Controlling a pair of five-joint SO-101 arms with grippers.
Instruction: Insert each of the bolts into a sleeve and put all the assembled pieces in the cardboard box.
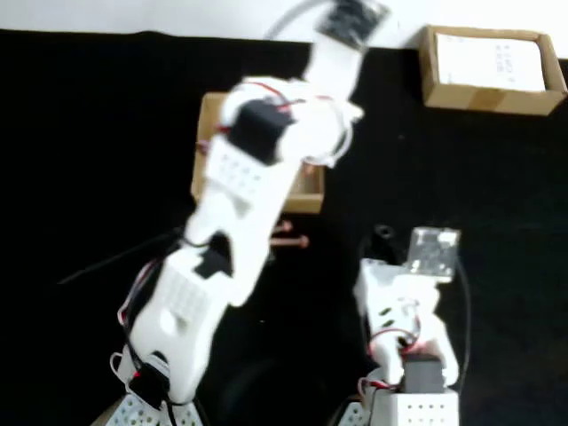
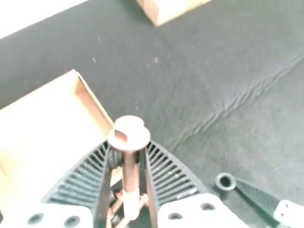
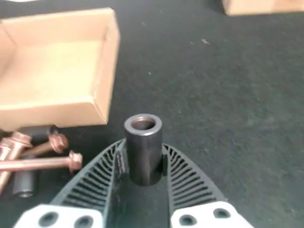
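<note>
High view, left arm (image 1: 240, 204): was stretched from the near left edge of the desk (image 1: 89, 133) out over the cardboard box (image 1: 306, 197), much of which was covered by it.
High view, cardboard box: was set mid-desk, toward the far edge.
High view, loose bolts (image 1: 288, 235): were laid on the desk just beside the box's near wall.
High view, right arm (image 1: 404, 311): was folded low by the near right edge, apart from the box.
High view, second box (image 1: 444, 89): was placed at the far right corner, with a white sheet (image 1: 488, 58) in it.
Left wrist view, left gripper (image 2: 128, 154): the fingers were closed on a bolt (image 2: 128, 134), held lengthwise between the ribbed pads with its flanged head out past the fingertips.
Left wrist view, bolt: was held right at the side wall of the cardboard box (image 2: 42, 123); whether over the box or just outside it could not be told.
Right wrist view, right gripper (image 3: 142, 142): the fingers were clamped around a dark sleeve (image 3: 142, 152), its open bore turned away from the wrist.
Right wrist view, sleeve: was held over bare desk (image 3: 228, 85), near a corner of the cardboard box (image 3: 102, 71) and outside it.
Right wrist view, loose bolts (image 3: 47, 159): were seen copper-coloured against the box's near wall, with a loose sleeve (image 3: 23, 183) lying among them.
</note>
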